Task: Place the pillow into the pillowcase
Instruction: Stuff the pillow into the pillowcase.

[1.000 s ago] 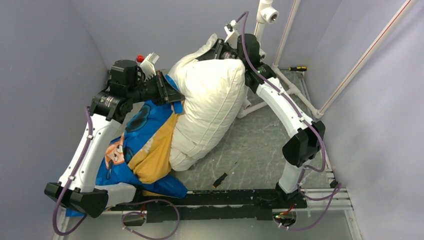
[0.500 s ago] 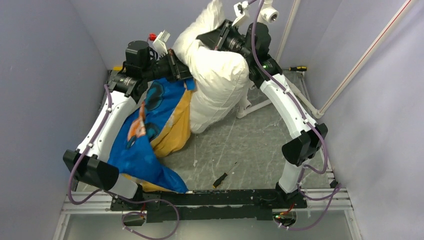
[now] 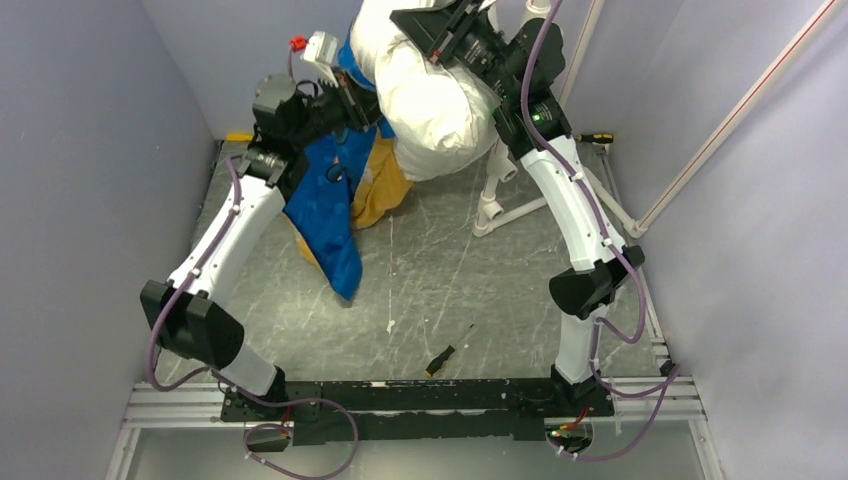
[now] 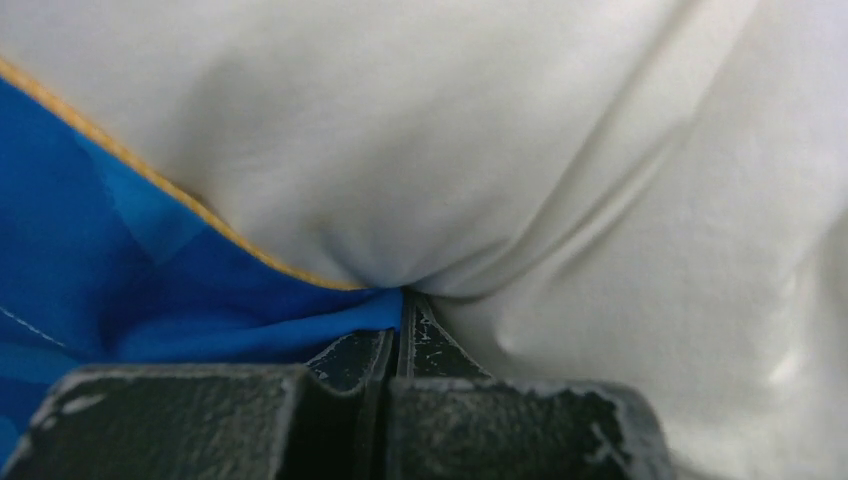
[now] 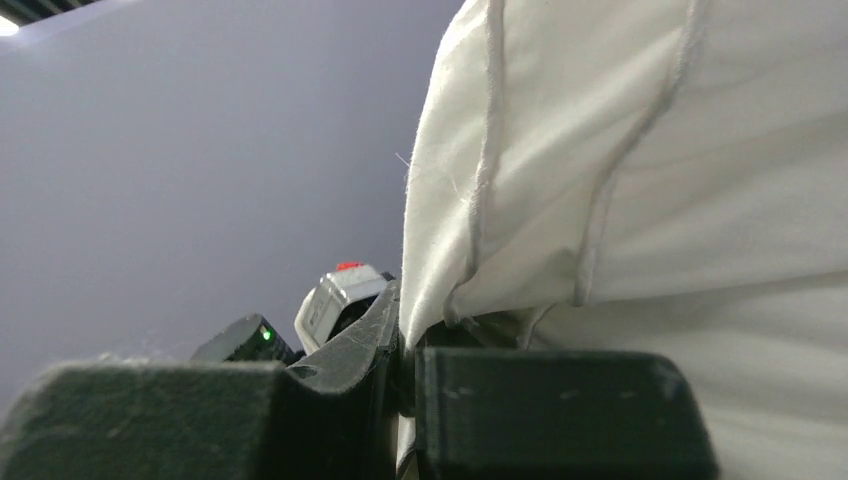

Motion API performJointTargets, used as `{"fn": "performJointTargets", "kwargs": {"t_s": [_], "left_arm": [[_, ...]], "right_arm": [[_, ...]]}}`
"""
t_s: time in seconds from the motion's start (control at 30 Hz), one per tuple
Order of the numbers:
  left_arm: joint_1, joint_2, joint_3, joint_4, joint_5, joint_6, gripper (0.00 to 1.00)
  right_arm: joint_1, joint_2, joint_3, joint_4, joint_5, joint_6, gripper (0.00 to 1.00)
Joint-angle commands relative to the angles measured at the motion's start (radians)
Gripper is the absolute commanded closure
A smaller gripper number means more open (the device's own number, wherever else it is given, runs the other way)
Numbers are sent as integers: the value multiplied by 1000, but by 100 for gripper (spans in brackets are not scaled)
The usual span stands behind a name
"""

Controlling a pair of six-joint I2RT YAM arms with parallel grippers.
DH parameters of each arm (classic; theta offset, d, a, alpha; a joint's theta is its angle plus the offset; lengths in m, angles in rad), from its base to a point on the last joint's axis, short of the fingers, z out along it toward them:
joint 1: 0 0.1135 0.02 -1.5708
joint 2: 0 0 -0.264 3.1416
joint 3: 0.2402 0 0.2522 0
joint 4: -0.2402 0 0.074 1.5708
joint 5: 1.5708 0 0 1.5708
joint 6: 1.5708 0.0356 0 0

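Observation:
The white pillow (image 3: 435, 105) hangs high at the back of the cell, its lower end inside the mouth of the blue and orange pillowcase (image 3: 330, 195), which dangles below. My left gripper (image 3: 352, 100) is shut on the pillowcase's blue hem (image 4: 330, 318), pressed against the pillow (image 4: 520, 150). My right gripper (image 3: 425, 25) is shut on the pillow's seamed edge (image 5: 450, 250) at the top. The pillow's red logo and tags are hidden.
White pipe frame (image 3: 505, 195) stands at the back right beside the right arm. A screwdriver (image 3: 595, 137) lies at the far right edge. A small screwdriver lies on the grey floor near the front rail. Purple walls close in on all sides.
Both arms rose and moved back, lifting the pillow and pillowcase off the table. The pillowcase now hangs down from the left gripper instead of lying spread out.

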Motion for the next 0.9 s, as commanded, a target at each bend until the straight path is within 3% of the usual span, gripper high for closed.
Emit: {"fn": "performJointTargets", "kwargs": {"t_s": [0.0, 0.13, 0.27, 0.43, 0.5, 0.6, 0.63, 0.73, 0.87], "left_arm": [[-49, -148, -190, 377, -65, 91, 100], [-117, -269, -324, 237, -112, 215, 100], [-136, -407, -469, 155, -198, 208, 100], [-136, -612, -619, -74, -313, 226, 93], [-136, -706, -628, -209, -426, 238, 75], [-136, -815, -563, -439, -545, 258, 28], [-136, -837, -520, -526, -600, 257, 20], [-136, -859, -372, -755, -731, 203, 7], [-136, -833, -221, -927, -785, 155, 5]], "right_arm": [[54, -15, 2, 193, -223, 105, 100], [88, 13, -14, 165, -278, 120, 100], [139, 38, -62, 114, -362, 100, 100], [195, 29, -297, 188, -422, 169, 100], [204, 26, -368, 225, -413, 208, 100], [210, 50, -400, 248, -406, 255, 100], [214, 67, -390, 247, -412, 262, 100], [235, 136, -328, 192, -451, 261, 100], [286, 225, -251, 152, -497, 280, 98]]}}
